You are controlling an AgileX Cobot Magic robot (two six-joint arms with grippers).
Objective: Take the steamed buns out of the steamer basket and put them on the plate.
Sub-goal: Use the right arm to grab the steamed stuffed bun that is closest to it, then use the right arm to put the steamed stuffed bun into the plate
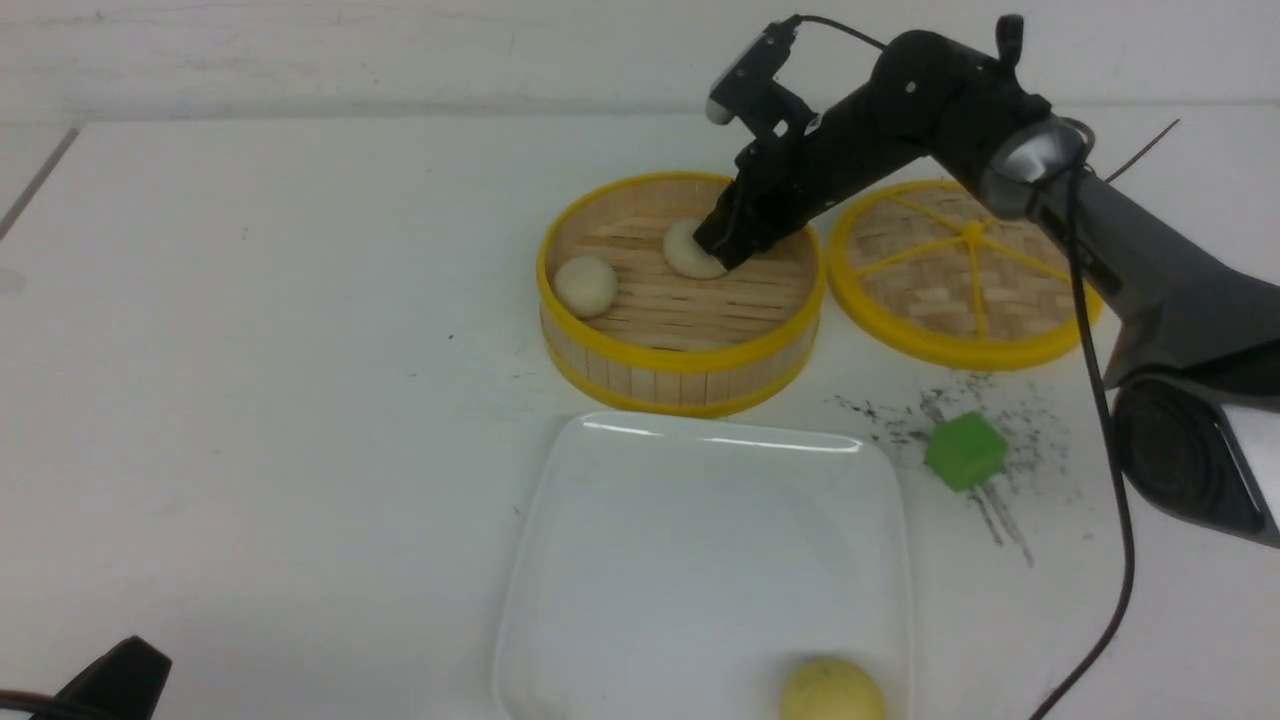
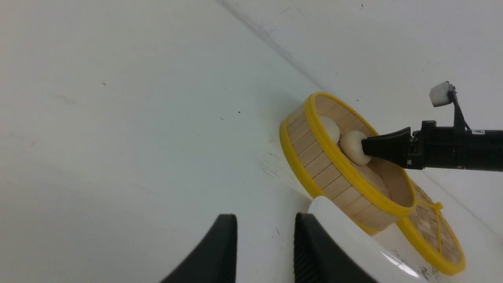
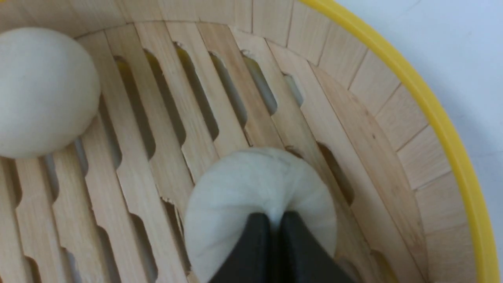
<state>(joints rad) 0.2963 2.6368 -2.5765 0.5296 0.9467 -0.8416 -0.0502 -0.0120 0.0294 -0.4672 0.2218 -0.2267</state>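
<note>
**One cream bun pinched by the right end effector**

Its jaws are closed, dimpling the smooth off-white ball on the slatted floor of the steamer basket. A second cream bun sits nearby. A yellow bun lies on the white plate. The left end effector gapes empty.

Steamer basket: pale bare wood slats, matt; rims smooth yellow, plastic-like.
Plate: white, glossy, reflective.
Cream bun: soft, matt, puckered at pinch.
Right gripper: black, matt, plastic-like.
Tabletop: white, matt, dark scuff marks at plate's 2 o'clock.
</note>
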